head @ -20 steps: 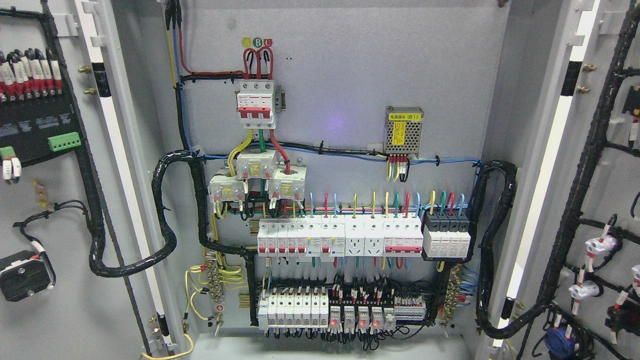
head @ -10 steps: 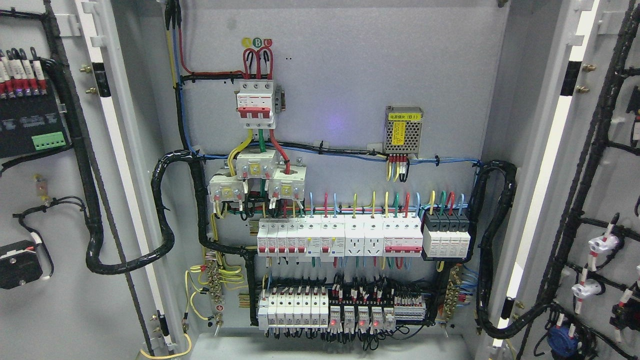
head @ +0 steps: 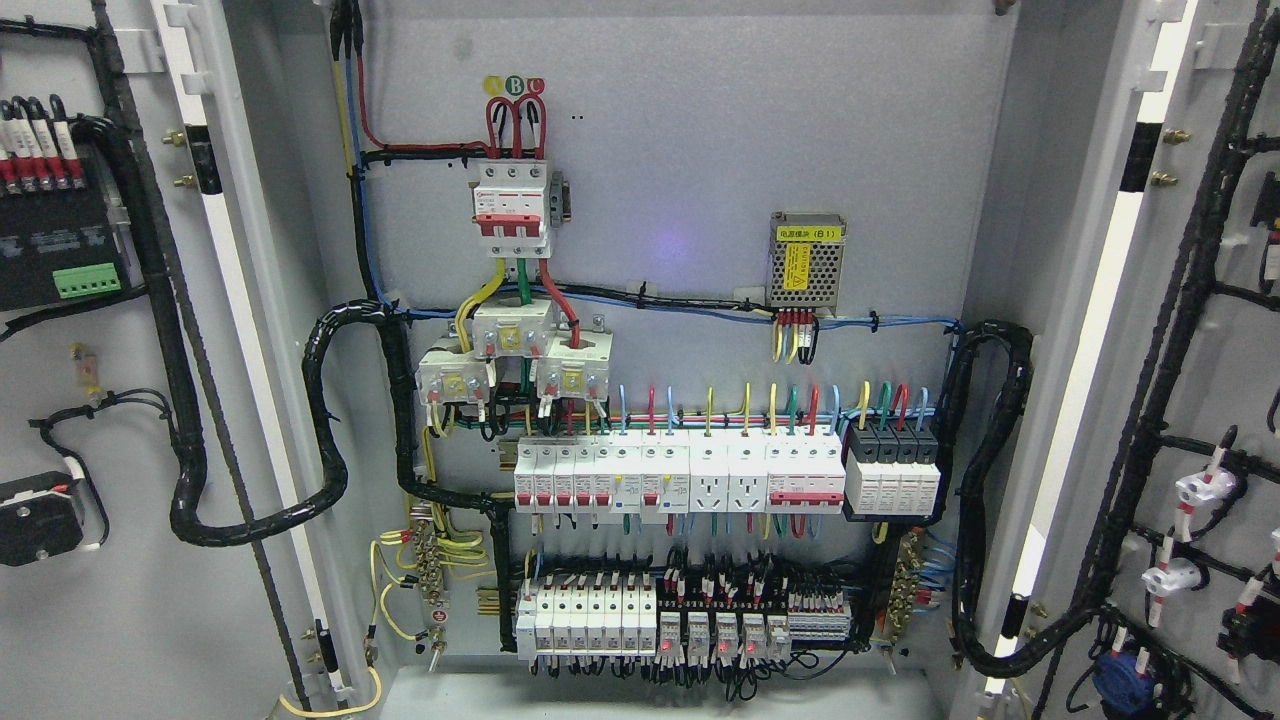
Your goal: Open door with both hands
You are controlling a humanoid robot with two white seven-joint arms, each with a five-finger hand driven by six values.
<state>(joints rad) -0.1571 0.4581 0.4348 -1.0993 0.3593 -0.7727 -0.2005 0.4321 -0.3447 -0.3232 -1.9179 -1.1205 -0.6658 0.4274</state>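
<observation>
An electrical cabinet stands with both doors swung wide. The left door (head: 120, 620) fills the picture's left edge, its grey inner face carrying a black module (head: 55, 245) and wiring. At the right edge the right door (head: 1230, 400) shows its inner face with black cable looms and white connectors. Between them the grey back panel (head: 680, 170) is fully exposed, with breakers and wiring. Neither of my hands or arms shows anywhere in the head view.
On the back panel sit a red-and-white main breaker (head: 512, 208), a small power supply with a yellow label (head: 807, 258), a row of white breakers (head: 680, 478) and a lower row of relays (head: 690, 625). Thick black cable looms (head: 330, 430) run from both doors into the cabinet.
The parts on the left door have shifted left, so the door swung a little. The right door's parts moved slightly right. The back panel is unchanged.
</observation>
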